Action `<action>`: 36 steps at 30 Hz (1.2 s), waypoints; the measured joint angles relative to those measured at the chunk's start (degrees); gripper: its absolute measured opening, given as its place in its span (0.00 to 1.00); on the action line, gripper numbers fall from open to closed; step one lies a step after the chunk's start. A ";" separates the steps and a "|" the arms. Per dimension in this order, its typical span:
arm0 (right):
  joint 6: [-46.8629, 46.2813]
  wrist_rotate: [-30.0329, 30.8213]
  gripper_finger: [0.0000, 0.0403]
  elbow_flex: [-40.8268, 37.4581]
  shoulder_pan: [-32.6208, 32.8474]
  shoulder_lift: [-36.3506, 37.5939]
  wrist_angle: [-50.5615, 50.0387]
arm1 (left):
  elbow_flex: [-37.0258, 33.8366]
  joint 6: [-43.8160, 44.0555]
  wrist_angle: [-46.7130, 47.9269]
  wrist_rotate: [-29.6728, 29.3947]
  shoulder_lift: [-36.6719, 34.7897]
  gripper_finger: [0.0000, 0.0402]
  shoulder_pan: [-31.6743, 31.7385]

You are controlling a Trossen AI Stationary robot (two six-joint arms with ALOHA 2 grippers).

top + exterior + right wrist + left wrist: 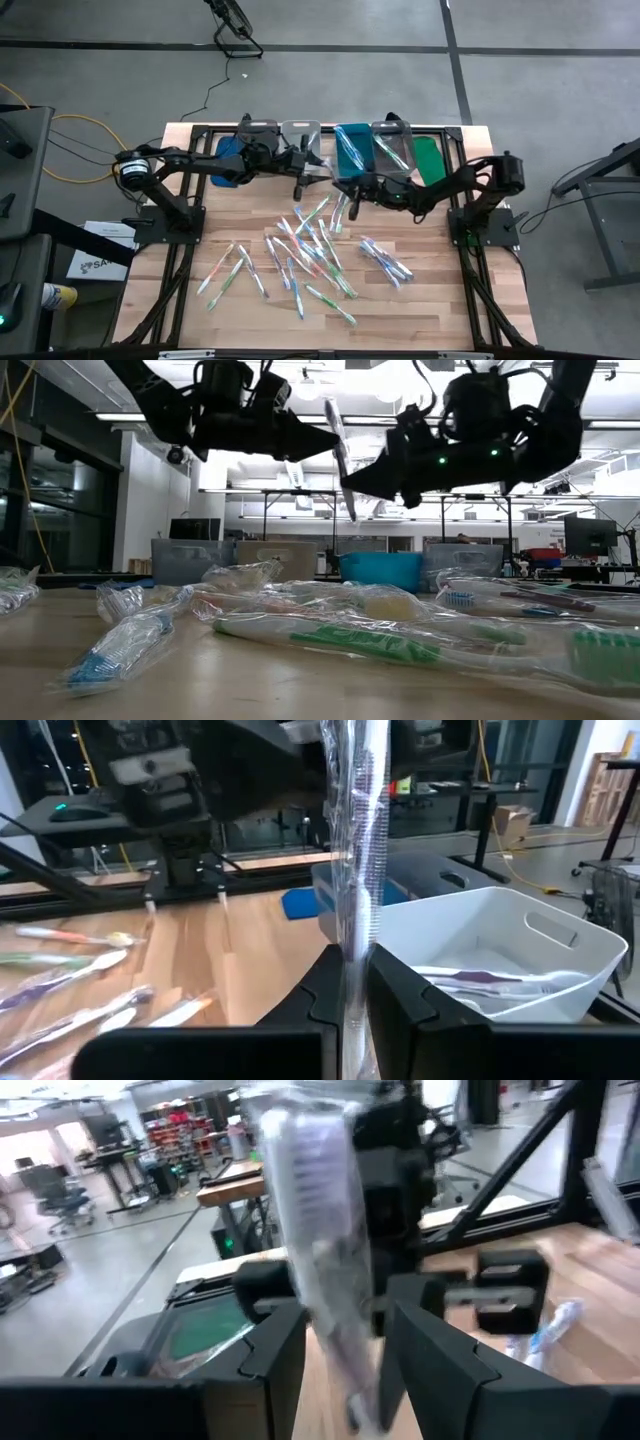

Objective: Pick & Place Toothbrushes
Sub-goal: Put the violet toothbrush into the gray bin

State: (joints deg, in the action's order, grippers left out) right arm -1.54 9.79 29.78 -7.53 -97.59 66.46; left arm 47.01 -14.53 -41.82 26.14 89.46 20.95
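The wrapped toothbrush (352, 870) stands upright between my two grippers, in the air above the far middle of the table (440, 300), in front of the row of bins. My right gripper (352, 985) is clamped tight on its lower end. My left gripper (345, 1350) has its fingers part-way apart on either side of the same wrapper; I cannot tell whether they press it.

Clearance: in the low view both arms hang well above the table top, with open air beneath them. The far edge behind my grippers is taken up by the bins; the near edge of the boards is bare, and both side margins carry the black frame rails and arm bases.

Containers: the white bin (520, 945) beside my right gripper holds wrapped brushes, at least two. The teal bin (351, 152) and clear bin (393, 143) hold wrapped brushes too; the green bin (428, 158) and blue bin (228, 160) are too small for me to tell their contents.

Count: one brush in hand; loose toothbrushes (315, 250) number roughly twenty-five, scattered mid-table, several overlapping.
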 joint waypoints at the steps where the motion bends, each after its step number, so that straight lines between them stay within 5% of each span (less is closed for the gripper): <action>1: 0.21 -0.06 0.04 0.40 -0.02 -0.34 -0.10 | 0.10 0.04 -0.02 0.13 -0.01 0.37 0.00; 7: 0.35 0.04 0.04 1.24 0.02 -1.10 -0.67 | 0.15 0.47 -0.04 0.32 -0.01 0.34 0.00; 14: -1.14 0.34 0.08 1.24 0.02 -1.10 -2.21 | 0.15 0.22 1.51 0.33 -0.05 0.04 0.02; 25: -10.73 0.54 0.37 1.29 0.02 1.55 -6.24 | 0.17 -1.89 7.01 -1.38 -2.08 0.02 1.97; 30: -13.62 0.52 0.52 1.29 0.02 7.53 -15.58 | 2.51 -1.72 19.85 -4.44 -5.41 0.02 6.13; 36: -13.90 0.54 0.60 1.35 0.02 12.91 -22.26 | 17.71 -4.60 51.39 -8.06 -4.80 0.02 11.02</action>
State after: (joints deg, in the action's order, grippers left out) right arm -15.44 10.33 31.14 -7.51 -84.68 44.20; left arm 64.71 -19.13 9.57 18.08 84.65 31.97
